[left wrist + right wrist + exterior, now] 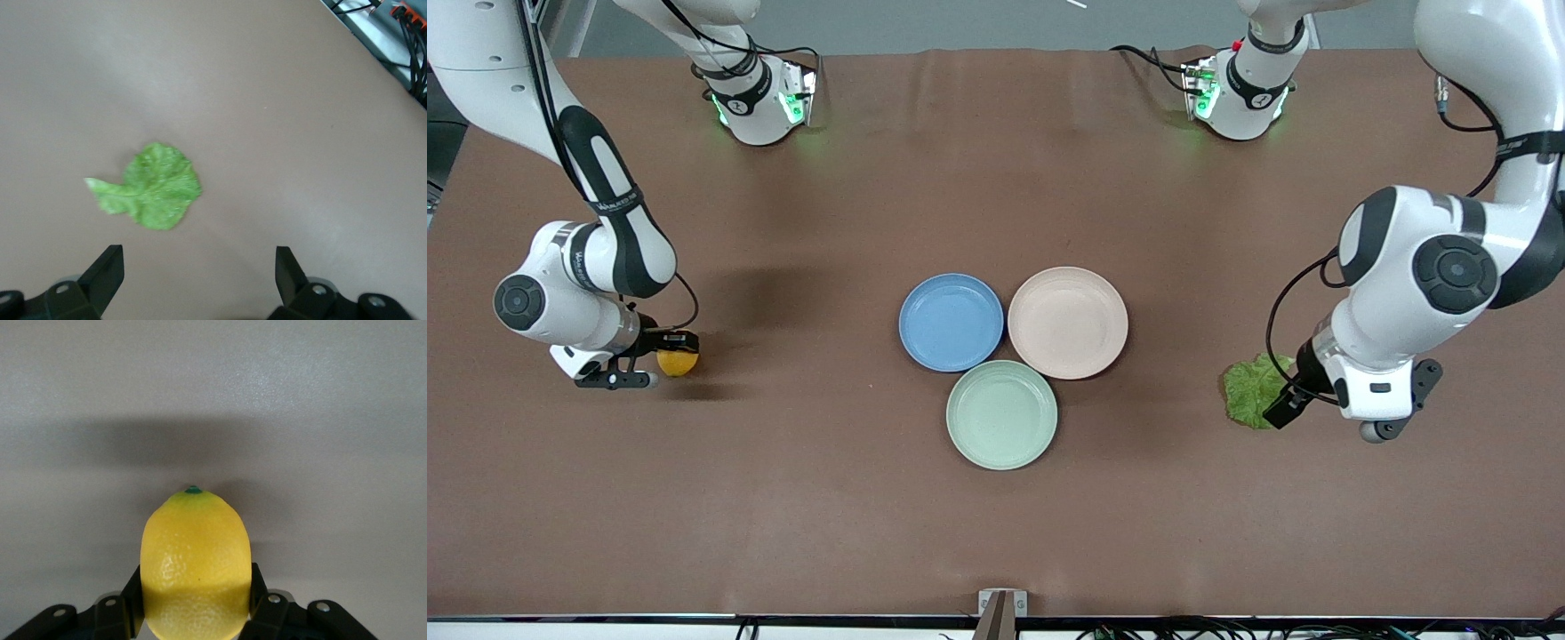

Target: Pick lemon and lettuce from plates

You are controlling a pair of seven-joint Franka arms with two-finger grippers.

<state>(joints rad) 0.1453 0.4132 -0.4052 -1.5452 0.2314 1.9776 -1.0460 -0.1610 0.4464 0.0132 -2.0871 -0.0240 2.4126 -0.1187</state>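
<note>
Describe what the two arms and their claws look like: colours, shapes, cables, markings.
Both arms are glossy white with rounded shells, black joint bands and round black caps. Thin black cables loop along each wrist. The right arm's black band carries small white lettering. The left claw and right claw have black fingers with small screw holes. Green lights glow at both bases.

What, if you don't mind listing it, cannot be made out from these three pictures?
- Front view: part of the lettuce is covered by the left gripper.
- Right wrist view: the lower end of the lemon is cut off by the picture's edge, in the right gripper.
- Front view: whether the lemon touches the table is hidden by the gripper.
- Left wrist view: the gripper's body is cut off by the edge.
</note>
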